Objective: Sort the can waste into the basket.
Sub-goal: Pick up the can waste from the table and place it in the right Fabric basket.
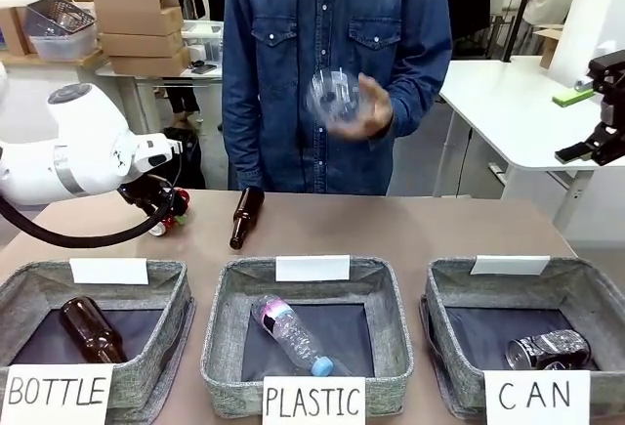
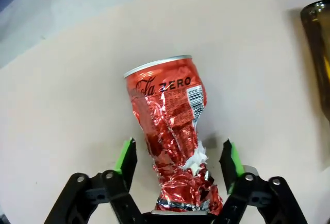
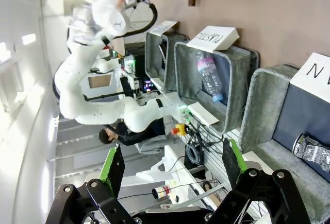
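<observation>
The CAN basket stands at the near right end of the table. The silvery can lies on its side on the basket's dark lining, towards the front right corner. The red can is not in the CAN basket. It lies crushed on the bare table, well to the left of the basket and farther back.

The left gripper is open around the can's crumpled lower end, with one green pad on each side. A thin strip of table shows between each pad and the metal, so neither pad seems to press on it. The right gripper is also open with nothing between its fingers, and it hangs high above and behind the CAN basket, off the table's right edge.

Just left of the CAN basket stands the PLASTIC basket, which holds a clear plastic bottle. Left of that, the BOTTLE basket holds a brown bottle. A second brown glass bottle lies on the table between the red can and the CAN basket, nearer the can. Behind the table, up and to the left of the CAN basket, a person's hand holds a blurred clear plastic container at chest height.
</observation>
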You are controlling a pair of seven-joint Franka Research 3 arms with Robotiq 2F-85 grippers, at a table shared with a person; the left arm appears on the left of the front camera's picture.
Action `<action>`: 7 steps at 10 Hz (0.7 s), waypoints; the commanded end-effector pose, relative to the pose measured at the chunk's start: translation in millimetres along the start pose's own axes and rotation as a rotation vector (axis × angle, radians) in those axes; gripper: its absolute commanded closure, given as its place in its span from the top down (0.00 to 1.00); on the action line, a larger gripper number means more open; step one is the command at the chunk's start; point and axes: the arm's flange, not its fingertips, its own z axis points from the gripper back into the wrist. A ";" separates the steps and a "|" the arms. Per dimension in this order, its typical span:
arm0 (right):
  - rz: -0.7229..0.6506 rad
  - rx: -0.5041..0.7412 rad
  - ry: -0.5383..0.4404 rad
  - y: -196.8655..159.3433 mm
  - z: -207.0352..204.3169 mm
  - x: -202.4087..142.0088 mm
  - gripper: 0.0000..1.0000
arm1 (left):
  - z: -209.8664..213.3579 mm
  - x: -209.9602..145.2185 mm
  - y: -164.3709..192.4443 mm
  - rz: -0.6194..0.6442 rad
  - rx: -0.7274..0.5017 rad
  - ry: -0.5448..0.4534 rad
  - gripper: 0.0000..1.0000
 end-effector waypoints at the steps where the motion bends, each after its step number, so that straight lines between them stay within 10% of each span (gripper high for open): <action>1: 0.017 -0.004 0.014 -0.2 2.6 -0.7 1.00 | 7.8 4.2 -0.7 -0.004 0.003 -0.007 0.00; 2: 0.017 -0.004 0.014 -0.2 2.6 -0.7 1.00 | 7.2 3.7 -1.8 0.001 0.002 -0.002 0.34; 3: 0.017 -0.004 0.014 -0.2 2.6 -0.7 1.00 | 5.7 2.8 -2.4 0.004 0.007 0.006 0.00; 7: 0.017 -0.004 0.014 -0.2 2.6 -0.7 1.00 | 12.0 -3.3 3.8 0.014 0.012 -0.003 0.00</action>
